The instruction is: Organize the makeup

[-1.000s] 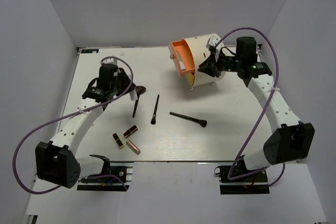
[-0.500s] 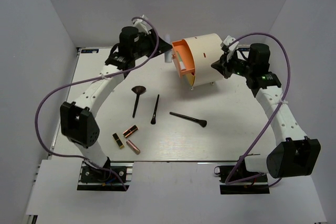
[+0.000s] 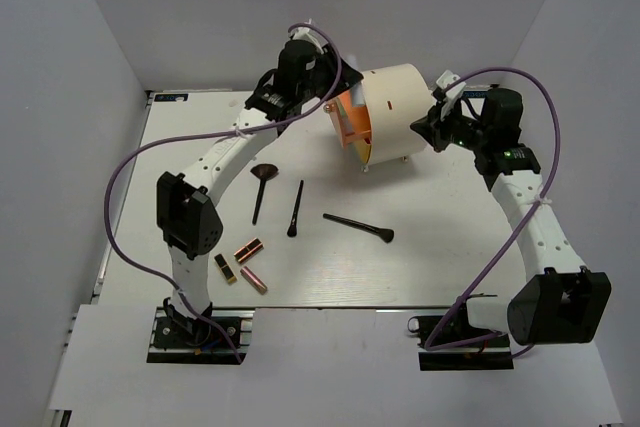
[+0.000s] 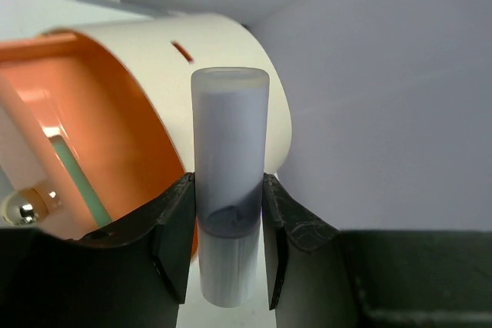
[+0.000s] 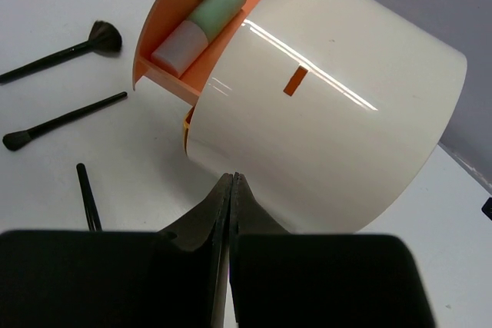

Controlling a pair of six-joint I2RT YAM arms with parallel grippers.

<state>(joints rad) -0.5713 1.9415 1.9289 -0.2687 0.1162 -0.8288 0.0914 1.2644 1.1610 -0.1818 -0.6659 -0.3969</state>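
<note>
Beside the cream cylinder [image 3: 398, 107] on the table [image 3: 180, 152], the left pincer [image 4: 229, 245] pinches a pale tube [image 4: 229, 136] while the right pincer [image 5: 232, 183] is pressed together.

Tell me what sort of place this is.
Probably a robot test cell, not a home: plain walls box in a white table, a left arm and a right arm are bolted at its near edge, and makeup brushes lie loose on it.

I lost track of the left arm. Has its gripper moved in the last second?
Yes. The left gripper, holding a pale tube, swung from beside the brown-headed brush farther back and rightward to the orange drawer.
</note>
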